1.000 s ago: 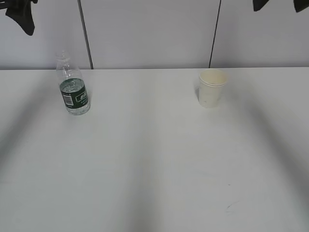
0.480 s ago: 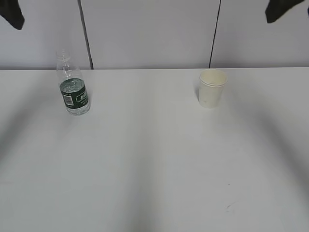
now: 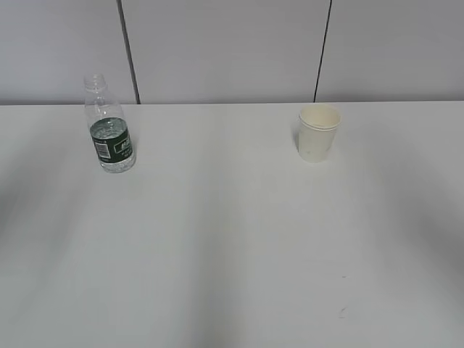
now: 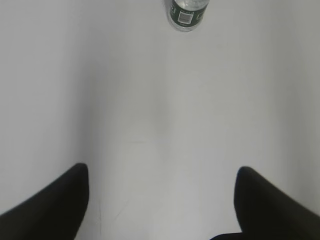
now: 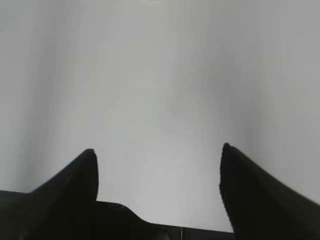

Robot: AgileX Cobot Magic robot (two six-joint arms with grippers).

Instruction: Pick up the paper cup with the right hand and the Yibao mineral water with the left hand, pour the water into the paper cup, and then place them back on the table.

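Observation:
The Yibao mineral water bottle [image 3: 109, 130] stands upright at the far left of the white table [image 3: 232, 246], capless, with a dark green label. Its base also shows at the top edge of the left wrist view [image 4: 187, 14]. The paper cup [image 3: 318, 132] stands upright at the far right, looking like two nested cups. Neither arm shows in the exterior view. My left gripper [image 4: 162, 175] is open and empty, high above bare table, well short of the bottle. My right gripper [image 5: 159, 154] is open and empty over bare table; only a sliver of the cup's base shows at the top edge of its view.
A pale wall with two dark vertical seams [image 3: 127, 51] stands behind the table's far edge. A few tiny dark specks [image 3: 342, 312] mark the tabletop near the front right.
Both arms' dark tips, seen at the top corners of the exterior view before, have moved up and out of that view. Bottle and cup have not moved.

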